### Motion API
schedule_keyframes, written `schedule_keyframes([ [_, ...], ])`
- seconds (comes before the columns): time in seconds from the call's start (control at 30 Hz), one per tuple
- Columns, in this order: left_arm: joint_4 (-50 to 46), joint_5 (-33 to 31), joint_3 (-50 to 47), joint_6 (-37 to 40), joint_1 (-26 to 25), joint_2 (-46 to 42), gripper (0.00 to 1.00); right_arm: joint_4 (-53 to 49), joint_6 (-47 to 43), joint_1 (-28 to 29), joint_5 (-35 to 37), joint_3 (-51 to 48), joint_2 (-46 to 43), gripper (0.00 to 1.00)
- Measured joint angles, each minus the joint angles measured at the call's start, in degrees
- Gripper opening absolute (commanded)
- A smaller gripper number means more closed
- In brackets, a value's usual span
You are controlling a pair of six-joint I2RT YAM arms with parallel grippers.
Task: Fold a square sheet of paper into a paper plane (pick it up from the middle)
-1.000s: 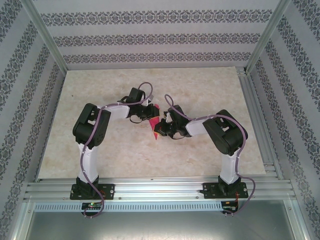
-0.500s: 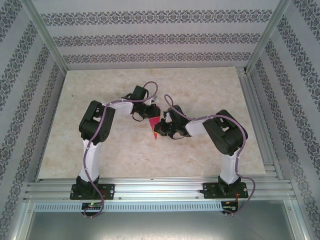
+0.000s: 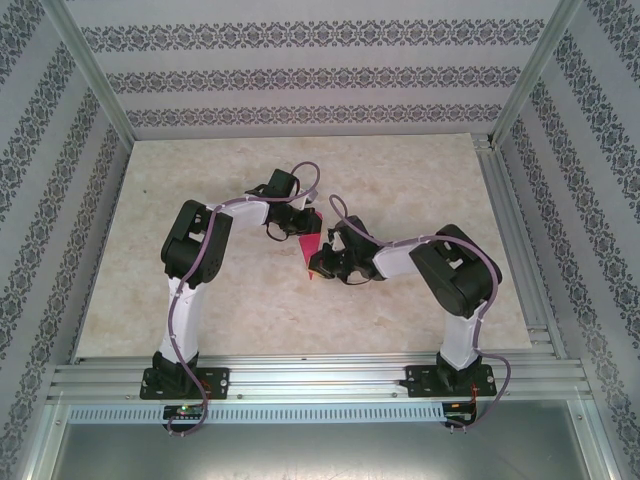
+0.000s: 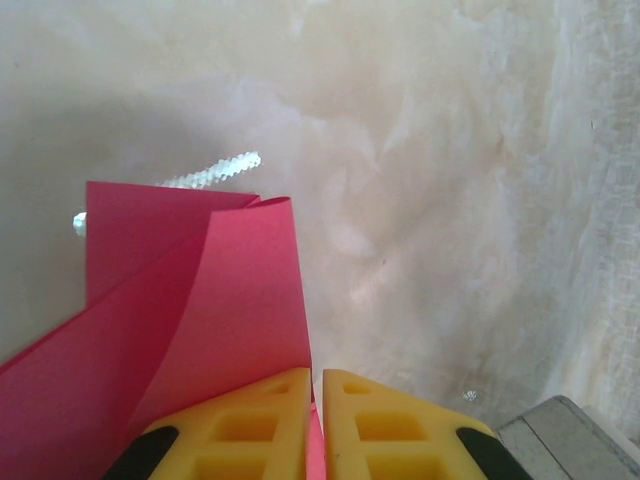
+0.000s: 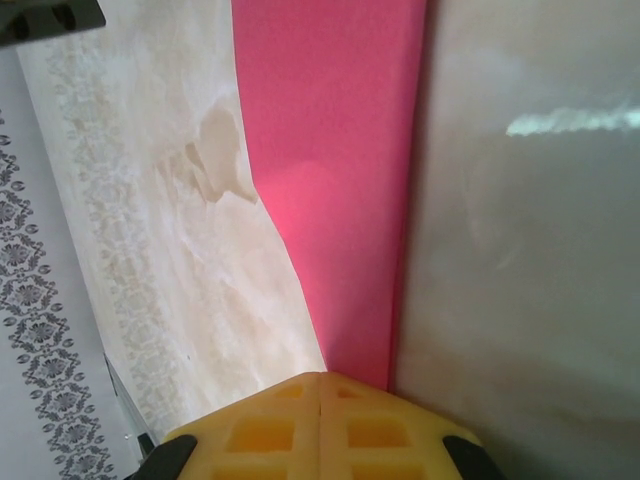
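Over the table (image 3: 420, 190), the paper plane (image 3: 313, 252) sits between the left hand (image 3: 304, 227) behind and the right hand (image 3: 328, 263) nearer.

No text, label, brand, no. or sign can be read in any view; the wallpaper (image 3: 300, 75) is printed w/ an ornamental pattern, not lettering
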Motion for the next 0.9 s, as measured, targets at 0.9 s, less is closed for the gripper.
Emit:
schedule_keyframes([
  [0.9, 0.3, 0.2, 0.1, 0.6, 0.0, 0.0, 0.15, -2.9, -2.6, -5.0, 4.0, 7.9, 2.7, 0.02],
])
